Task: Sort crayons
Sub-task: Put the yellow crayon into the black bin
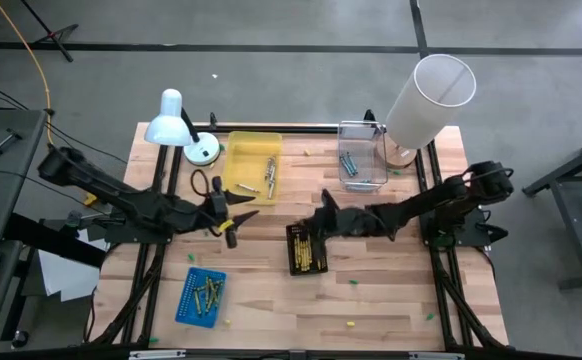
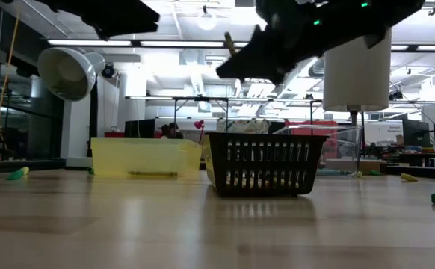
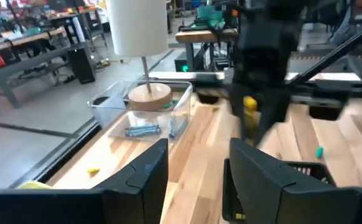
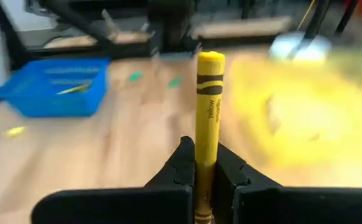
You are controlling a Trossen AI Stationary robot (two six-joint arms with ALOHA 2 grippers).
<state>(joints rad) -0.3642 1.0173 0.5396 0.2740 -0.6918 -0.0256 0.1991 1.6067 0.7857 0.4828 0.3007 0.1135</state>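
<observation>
One yellow crayon [image 4: 209, 112] stands upright between the right gripper [image 4: 207, 163] fingers, pinched near its lower end; only the right wrist view shows the black bands and wrapper clearly. From above, that gripper [image 1: 323, 205] hangs over the middle of the table, just above the black basket [image 1: 307, 249], and the crayon is too small to make out there. The left wrist view catches it as a small yellow stick [image 3: 250, 112] below the other arm's dark, blurred head. The left gripper [image 3: 194, 163] has its fingers spread with nothing between them; in the high view it [image 1: 248, 213] sits just beside the yellow tray [image 1: 250, 166], facing the right one. More crayons lie sorted: greyish ones in the yellow tray, bluish ones in the clear box [image 1: 362, 156], yellow-green ones in the blue tray [image 1: 201, 295]. At table height the basket [image 2: 264, 163] stands in front, the yellow tray [image 2: 146, 158] behind it, with loose crayons [image 2: 17, 173] off to the sides
</observation>
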